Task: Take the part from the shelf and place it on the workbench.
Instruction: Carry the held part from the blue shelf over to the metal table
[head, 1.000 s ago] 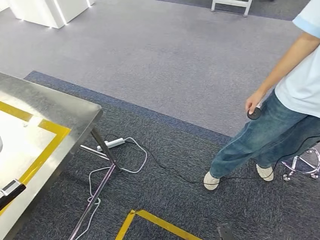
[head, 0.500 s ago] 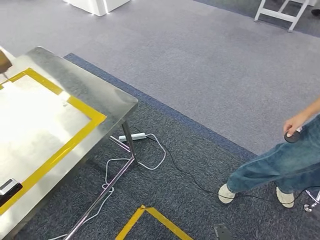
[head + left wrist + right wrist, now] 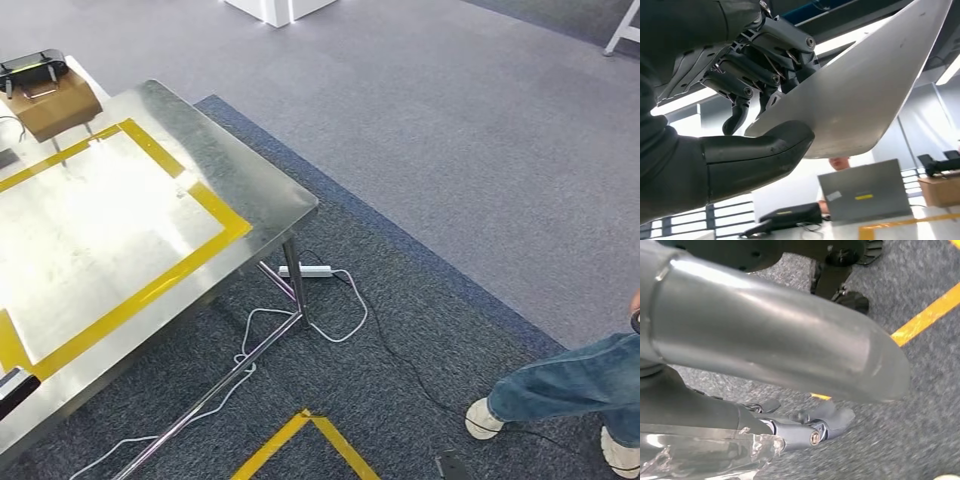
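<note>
My left hand [image 3: 753, 100] grips the part [image 3: 859, 95], a silvery-white curved sheet, with the thick thumb [image 3: 753, 155] on one face and the dark fingers [image 3: 757, 65] on the other. The part is held up in the air above the workbench. The workbench [image 3: 249, 195] is a steel table at the left of the head view, marked with a yellow tape rectangle [image 3: 219, 215]. My right hand [image 3: 810, 427] hangs over the carpet with its fingers stretched out and nothing in them.
A cardboard box [image 3: 53, 100] with a black device [image 3: 34, 65] on it stands at the bench's far corner. A laptop [image 3: 866, 192] stands on the bench, a person behind it. A power strip [image 3: 304, 270] and cables lie by the table leg. A person's legs [image 3: 573, 385] are at the right.
The camera has turned left: the workbench now takes up more of the head view, the box has come into sight, and the person has slid to the right edge.
</note>
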Available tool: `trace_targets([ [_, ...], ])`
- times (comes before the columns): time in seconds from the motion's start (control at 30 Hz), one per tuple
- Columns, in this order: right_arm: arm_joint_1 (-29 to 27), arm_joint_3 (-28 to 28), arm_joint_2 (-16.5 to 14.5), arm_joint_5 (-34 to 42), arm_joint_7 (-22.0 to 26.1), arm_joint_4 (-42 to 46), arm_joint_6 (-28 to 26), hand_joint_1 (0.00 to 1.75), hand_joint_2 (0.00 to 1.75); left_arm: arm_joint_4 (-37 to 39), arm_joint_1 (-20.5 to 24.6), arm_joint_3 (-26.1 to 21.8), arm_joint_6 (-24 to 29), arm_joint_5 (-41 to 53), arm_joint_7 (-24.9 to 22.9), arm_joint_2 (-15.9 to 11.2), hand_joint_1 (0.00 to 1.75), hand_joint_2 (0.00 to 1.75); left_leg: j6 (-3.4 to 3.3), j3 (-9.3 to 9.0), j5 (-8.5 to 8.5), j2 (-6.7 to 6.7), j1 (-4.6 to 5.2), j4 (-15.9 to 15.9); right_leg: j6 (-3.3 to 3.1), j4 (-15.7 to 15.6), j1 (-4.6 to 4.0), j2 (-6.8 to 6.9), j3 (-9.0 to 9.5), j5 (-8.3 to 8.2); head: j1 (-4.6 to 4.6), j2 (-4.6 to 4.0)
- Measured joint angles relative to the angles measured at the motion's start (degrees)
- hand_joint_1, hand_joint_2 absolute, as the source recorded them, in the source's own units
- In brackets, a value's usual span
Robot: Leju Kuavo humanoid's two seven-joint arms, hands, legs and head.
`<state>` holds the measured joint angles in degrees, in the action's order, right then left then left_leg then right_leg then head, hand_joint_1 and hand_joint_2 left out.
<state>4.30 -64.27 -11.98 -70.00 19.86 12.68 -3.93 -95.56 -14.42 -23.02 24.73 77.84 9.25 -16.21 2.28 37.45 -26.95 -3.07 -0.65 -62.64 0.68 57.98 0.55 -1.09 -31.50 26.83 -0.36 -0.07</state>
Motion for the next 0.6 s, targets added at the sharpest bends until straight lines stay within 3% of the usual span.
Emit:
trace_targets([
  [0.07, -0.2, 0.0, 0.0, 0.0, 0.0, 0.0, 0.0, 0.00, 0.00, 0.0, 0.1, -0.2, -0.1, 0.0, 0.1, 0.3, 1.45, 1.75, 0.27, 3.70, -3.34, 2.14, 0.00, -7.7, -0.32, 0.0, -0.23, 1.74, 0.02, 0.16, -0.18, 0.00],
  [0.1, -0.3, 0.0, 0.0, 0.1, 0.0, 0.0, 0.0, 0.00, 0.00, 0.0, -0.1, -0.4, -0.1, 0.0, 0.2, 0.5, 1.45, 1.75, 0.32, 4.71, -3.75, 2.39, -0.03, -9.9, -0.40, 0.0, -0.30, 2.62, 0.04, 0.25, -0.18, 0.00],
  [0.13, -0.3, 0.0, 0.0, 0.1, 0.0, 0.0, 0.0, 0.00, 0.00, 0.0, -0.2, -0.6, -0.1, 0.0, 0.2, 0.6, 1.45, 1.75, 0.33, 4.66, -3.04, 2.51, -0.04, -9.9, -0.41, 0.0, -0.33, 3.47, 0.11, 0.35, -0.18, 0.00],
  [0.2, -0.3, 0.0, 0.0, 0.1, 0.0, 0.0, 0.0, 0.00, 0.00, 0.0, -0.2, -1.0, -0.2, 0.0, 0.3, 0.7, 1.45, 1.75, 0.18, 1.42, 0.60, 3.60, 0.02, -3.9, -0.24, 0.0, -0.36, 5.04, 0.45, 0.61, -0.18, 0.00],
  [0.27, -0.2, 0.0, 0.0, 0.1, 0.0, 0.0, 0.0, 0.00, 0.00, 0.0, -0.1, -1.2, -0.2, 0.0, 0.3, 0.7, 1.45, 1.75, -0.16, -2.41, 2.87, 6.16, 0.42, 3.2, 0.29, 0.1, -0.71, 6.35, 0.82, 1.09, -0.21, 0.01],
  [0.33, -0.2, 0.0, 0.0, 0.2, 0.0, 0.0, 0.0, 0.00, 0.00, 0.0, -0.2, -1.3, -0.5, -0.1, 0.3, 0.8, 1.45, 1.75, -0.72, -3.60, 2.87, 6.95, 0.76, 5.8, 0.85, 0.0, -1.10, 7.59, 1.15, 1.56, -0.21, 0.01],
  [0.37, -0.1, 0.0, 0.0, 0.3, -0.1, 0.0, 0.0, 0.00, 0.00, 0.0, -0.4, -1.4, -0.6, -0.1, 0.4, 0.9, 1.45, 1.75, -1.15, -3.53, 2.87, 6.11, 0.72, 5.9, 1.08, -0.2, -1.14, 8.28, 1.41, 1.72, -0.19, 0.01],
  [0.4, 0.0, 0.0, 0.0, 0.3, -0.1, 0.0, 0.0, 0.00, 0.00, 0.0, -0.6, -1.5, -0.7, -0.1, 0.4, 0.9, 1.45, 1.75, -1.44, -3.55, 2.90, 5.39, 0.62, 6.0, 1.40, -0.1, -1.09, 8.07, 1.58, 1.95, -0.17, 0.00],
  [0.47, 0.1, 0.0, 0.0, 0.4, -0.1, 0.0, 0.0, 0.00, 0.00, 0.0, -0.7, -1.8, -1.0, 0.0, 0.4, 1.0, 1.45, 1.75, -2.09, -3.65, 3.03, 4.00, 0.29, 6.2, 2.03, 2.4, -0.87, 5.31, 0.69, 3.62, 0.02, 0.00],
  [0.53, 0.0, 0.0, 0.0, 0.5, -0.1, 0.0, 0.1, 0.00, 0.00, 0.0, -0.5, -1.9, -1.2, 0.1, 0.4, 1.2, 1.45, 1.75, -2.53, -3.67, 3.06, 2.74, 0.07, 6.2, 2.42, 9.6, -0.71, 2.03, -2.87, 7.06, 0.25, 0.00],
  [0.6, -0.2, 0.0, 0.0, 0.6, -0.1, 0.0, 0.1, 0.00, 0.00, 0.0, -0.5, -1.9, -1.3, 0.3, 0.4, 1.4, 1.45, 1.75, -2.69, -3.67, 3.06, 1.18, 0.05, 6.2, 2.52, 16.1, -0.70, 1.33, -6.58, 8.95, 0.32, 0.01],
])
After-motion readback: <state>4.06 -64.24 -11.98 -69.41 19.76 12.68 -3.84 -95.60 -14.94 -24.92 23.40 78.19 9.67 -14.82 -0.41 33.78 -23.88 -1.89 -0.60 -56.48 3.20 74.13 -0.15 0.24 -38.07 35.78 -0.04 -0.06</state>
